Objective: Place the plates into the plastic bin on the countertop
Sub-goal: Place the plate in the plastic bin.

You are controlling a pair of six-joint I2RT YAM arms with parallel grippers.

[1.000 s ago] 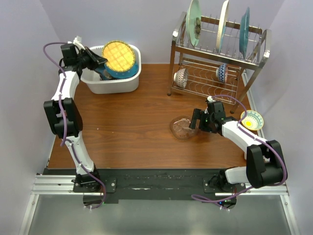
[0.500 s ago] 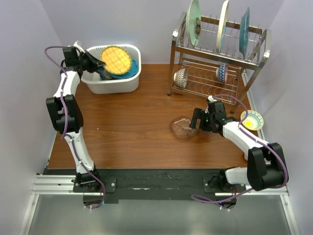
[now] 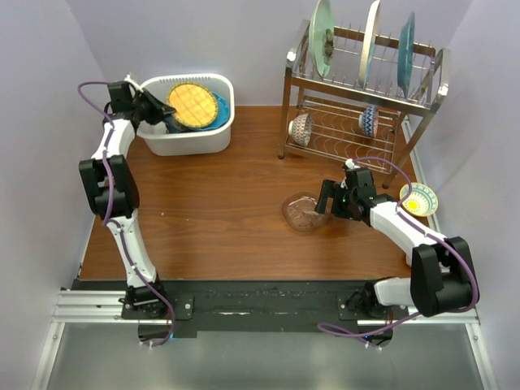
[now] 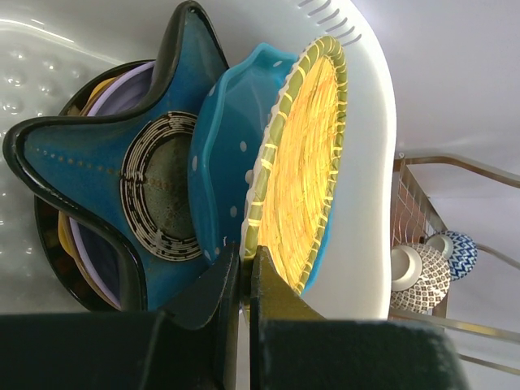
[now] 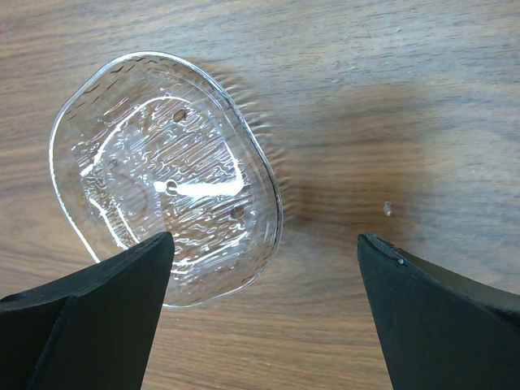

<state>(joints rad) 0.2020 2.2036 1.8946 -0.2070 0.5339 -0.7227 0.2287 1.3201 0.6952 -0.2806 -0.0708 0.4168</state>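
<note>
Far left of the wooden surface (image 3: pixel 227 219): white plastic bin (image 3: pixel 195 145), rectangular, with rounded corners and slotted walls.

Inside the bin:
- stacked plates (image 4: pixel 77 268) lying flat, lavender, amber and black rims showing at the bottom
- on top of the stack, a glossy blue star-shaped plate (image 4: pixel 81 154), black-edged, with a dark ringed centre
- tilted against the star, a blue scalloped plate (image 4: pixel 223 146) with white dots
- just beside that, a yellow plate (image 4: pixel 305 171), round, waffle-textured, with a green-and-white striped rim, tilted over the middle of the bin
- at its near rim, left hand (image 4: pixel 241 276) pressed together, pinching the yellow plate

Far right: steel wire rack (image 3: pixel 337 134), two tiers.
- upper tier: three plates (image 3: pixel 322 36) upright in the slots
- lower tier: two patterned bowls (image 3: pixel 301 127)

Right of centre, on bare wood: clear glass plate (image 5: pixel 154 171), rounded-square, ribbed and dimpled, lying flat. Above its edge, right hand (image 5: pixel 264 244) spread wide, gripping nothing.

Right edge of the surface, beside the right arm: small yellow-centred bowl (image 3: pixel 418 199).
</note>
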